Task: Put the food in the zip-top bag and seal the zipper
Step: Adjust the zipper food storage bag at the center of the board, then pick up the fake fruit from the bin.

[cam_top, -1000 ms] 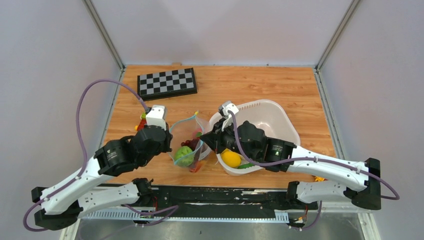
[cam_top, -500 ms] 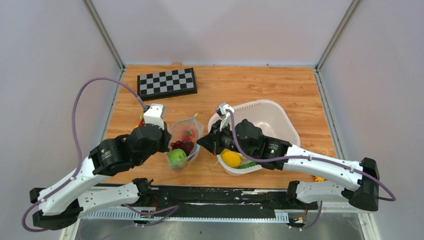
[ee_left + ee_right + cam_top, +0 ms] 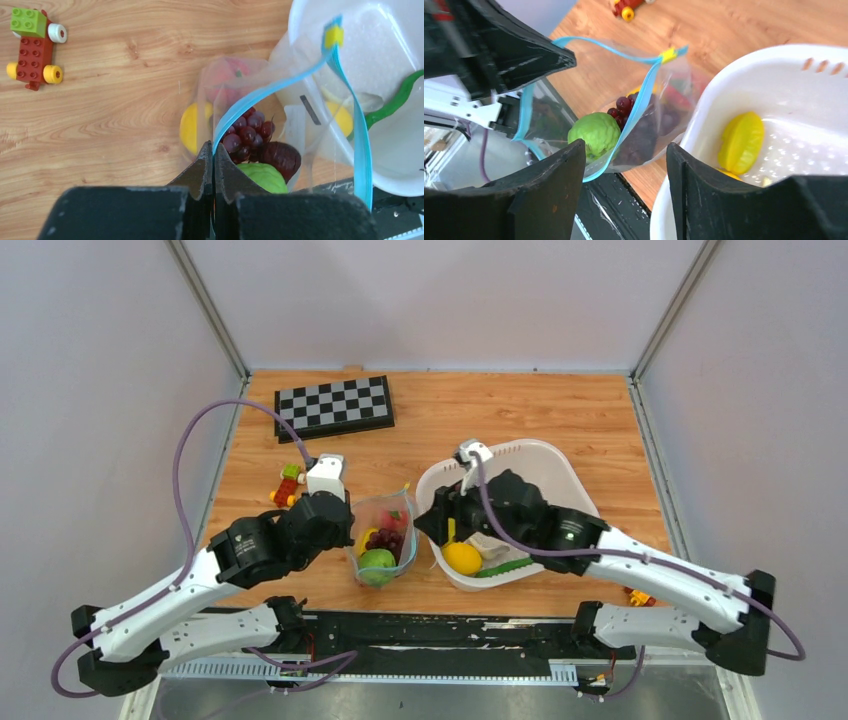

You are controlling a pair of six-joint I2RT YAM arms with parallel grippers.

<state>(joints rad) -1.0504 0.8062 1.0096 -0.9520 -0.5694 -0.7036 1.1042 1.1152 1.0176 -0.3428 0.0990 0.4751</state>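
The zip-top bag stands on the wooden table, touching the left side of the white basket, with its mouth gaping. Inside lie purple grapes, a green cabbage, a red strawberry and a yellow lemon.

The left gripper comes in from the side away from the basket, its jaws pressed together on the teal-blue zipper. A yellow slider sits at the strip's far end, over the basket's rim.

The right gripper hangs over the basket's left rim with its jaws apart and nothing between them.

In the basket lie another lemon and a green chili. A small dark mark on the bag's wall cannot be read.

Toy blocks lie well to the left of the basket, and a checkerboard lies farther back on the same side.
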